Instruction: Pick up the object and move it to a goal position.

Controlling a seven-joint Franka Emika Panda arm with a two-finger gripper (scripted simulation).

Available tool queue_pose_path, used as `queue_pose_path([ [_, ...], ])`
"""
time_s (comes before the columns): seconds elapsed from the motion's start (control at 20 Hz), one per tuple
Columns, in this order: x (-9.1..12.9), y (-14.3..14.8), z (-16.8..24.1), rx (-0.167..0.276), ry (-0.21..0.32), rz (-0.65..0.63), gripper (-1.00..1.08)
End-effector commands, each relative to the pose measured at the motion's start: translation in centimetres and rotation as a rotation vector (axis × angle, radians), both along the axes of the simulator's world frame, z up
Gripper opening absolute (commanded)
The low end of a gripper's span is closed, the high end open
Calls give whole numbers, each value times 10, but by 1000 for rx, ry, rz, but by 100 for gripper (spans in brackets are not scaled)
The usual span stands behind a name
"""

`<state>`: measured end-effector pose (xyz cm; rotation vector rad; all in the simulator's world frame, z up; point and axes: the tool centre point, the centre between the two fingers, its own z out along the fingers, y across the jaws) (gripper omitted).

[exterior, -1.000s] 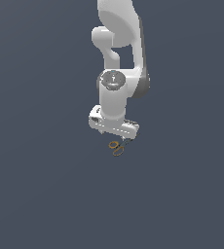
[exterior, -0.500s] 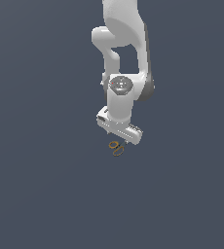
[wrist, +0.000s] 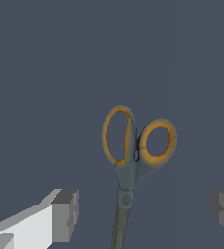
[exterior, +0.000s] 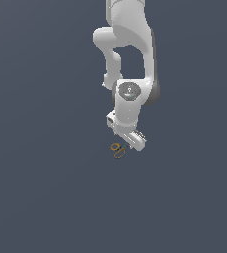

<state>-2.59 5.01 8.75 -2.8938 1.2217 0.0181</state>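
Observation:
The object, a tiny pair of scissors (exterior: 118,149) with two orange-yellow ring handles, lies flat on the dark grey floor. In the wrist view the scissors (wrist: 133,151) show their rings, a grey pivot and dark blades running out of the frame between the fingers. My gripper (wrist: 144,209) is open, its two grey fingertips (wrist: 65,214) wide apart on either side of the blades. In the exterior view the white gripper (exterior: 130,144) hangs just above the scissors, covering their blades. Nothing is held.
The white arm (exterior: 130,59) comes down from the top of the exterior view. The dark grey floor (exterior: 46,188) spreads plain around the scissors, with no other object showing.
The wrist has turned and dropped lower over the scissors. The scissors have not moved.

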Motion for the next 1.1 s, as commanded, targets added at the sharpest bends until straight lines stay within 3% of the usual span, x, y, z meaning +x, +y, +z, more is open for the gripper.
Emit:
queue_pose_path([
  [0.0,-2,5,-5,-1,-1,-62,100],
  [0.55,-9,25,-23,-5,-7,-292,100],
  [1.05,-12,32,-29,-7,-9,-378,100],
])
